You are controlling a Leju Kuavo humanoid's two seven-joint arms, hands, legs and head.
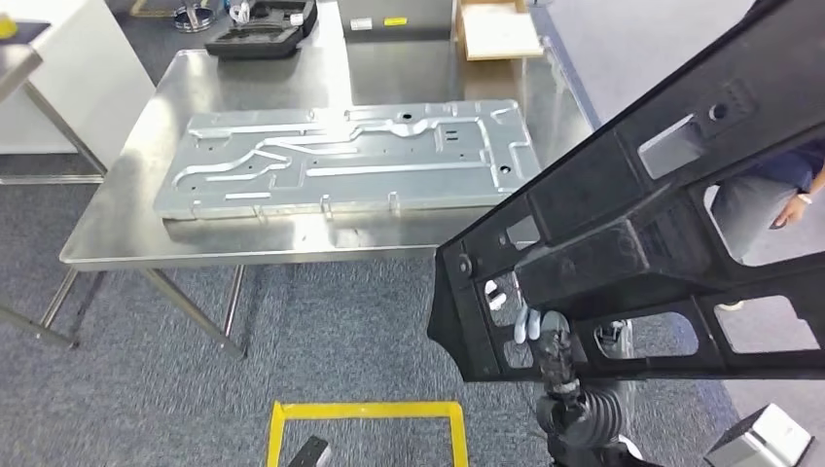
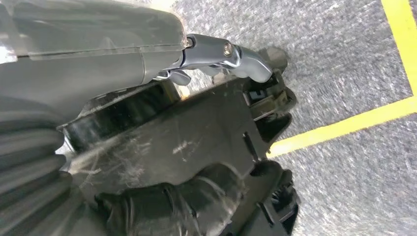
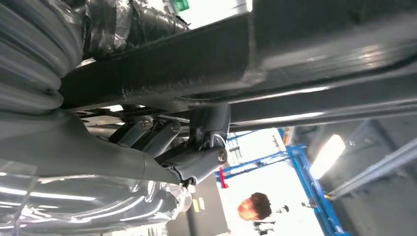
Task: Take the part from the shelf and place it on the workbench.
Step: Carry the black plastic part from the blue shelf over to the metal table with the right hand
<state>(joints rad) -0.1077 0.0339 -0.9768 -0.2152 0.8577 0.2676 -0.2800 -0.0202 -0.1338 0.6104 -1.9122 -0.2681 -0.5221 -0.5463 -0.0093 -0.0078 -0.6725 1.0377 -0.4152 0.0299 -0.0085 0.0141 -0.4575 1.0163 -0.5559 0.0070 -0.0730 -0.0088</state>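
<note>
Part held in right hand, short of tabletop

Part (image 1: 623, 233), a long black frame, lies diagonally, its long axis running from near the right hand up and rightward. Left fingers (image 2: 147, 209) are open; right fingers (image 3: 196, 152) clasp a bar. Tabletop (image 1: 126, 229) lies ahead-left of both hands, carrying a stamped metal panel (image 1: 350, 161).
</note>
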